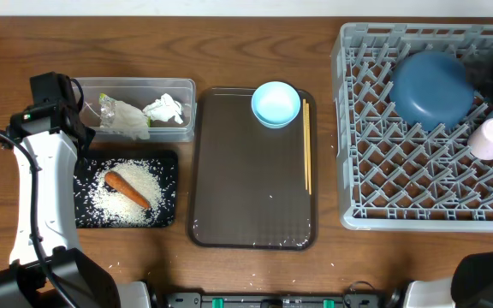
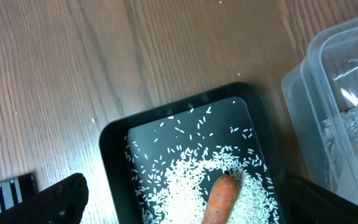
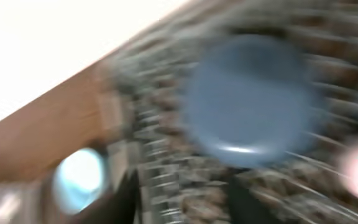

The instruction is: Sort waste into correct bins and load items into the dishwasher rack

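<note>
The grey dishwasher rack (image 1: 358, 171) holds the large dark-blue bowl (image 1: 430, 87), upside down, and the small pink cup (image 1: 490, 139). My right gripper (image 3: 185, 199) hovers over the rack near that bowl, blurred, its fingers apart with nothing between them. The small light-blue bowl (image 1: 276, 103) and the wooden chopsticks (image 1: 306, 145) lie on the brown tray (image 1: 246, 197). Rice (image 1: 135, 192) and the orange carrot (image 1: 127, 189) sit in the black tray (image 1: 168, 158). The wrapper (image 1: 122, 115) and the tissue (image 1: 164, 109) are in the clear tub (image 1: 187, 85). My left gripper (image 2: 182, 193) is open above the black tray (image 2: 114, 140).
The left arm's white body (image 1: 37, 197) runs along the table's left side, beside the black tray. A few stray rice grains (image 2: 92, 121) lie on the wood. The rack reaches the right edge of the overhead view.
</note>
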Motion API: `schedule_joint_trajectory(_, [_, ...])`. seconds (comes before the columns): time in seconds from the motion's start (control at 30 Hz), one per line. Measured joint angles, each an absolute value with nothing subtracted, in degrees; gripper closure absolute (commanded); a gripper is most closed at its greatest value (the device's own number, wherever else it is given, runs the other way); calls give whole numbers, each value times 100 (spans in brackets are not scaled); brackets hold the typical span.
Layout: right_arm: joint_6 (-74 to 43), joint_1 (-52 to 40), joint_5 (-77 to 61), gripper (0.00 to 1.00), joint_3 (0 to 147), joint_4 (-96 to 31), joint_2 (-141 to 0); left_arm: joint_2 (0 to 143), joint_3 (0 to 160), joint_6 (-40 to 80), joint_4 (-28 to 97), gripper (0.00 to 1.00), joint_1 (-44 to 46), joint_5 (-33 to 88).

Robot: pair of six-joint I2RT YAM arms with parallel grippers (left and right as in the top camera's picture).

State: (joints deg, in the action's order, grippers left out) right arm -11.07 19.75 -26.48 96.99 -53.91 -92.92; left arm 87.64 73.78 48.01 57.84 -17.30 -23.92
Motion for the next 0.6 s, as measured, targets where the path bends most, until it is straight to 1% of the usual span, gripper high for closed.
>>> schedule_joint_trajectory(0.07, [-902,1498,-2932,1,9697,-5347,-9312,8764,7378,4801,5782,1,-1730,-2392])
schedule_joint_trajectory(0.17, [-596,558,-2808,1,9699,-5249,-9424,8764,7378,4801,5784,1,-1730,-2394])
schedule_joint_trajectory(0.4, [-355,-1455,-1798,1,9701,-4727,-10300,8764,7378,4801,5784,1,-1730,-2392])
schedule_joint_trajectory(0.6, [-314,-2674,-854,1,9701,-3924,-11227,8764,7378,4801,5784,1,-1730,-2392])
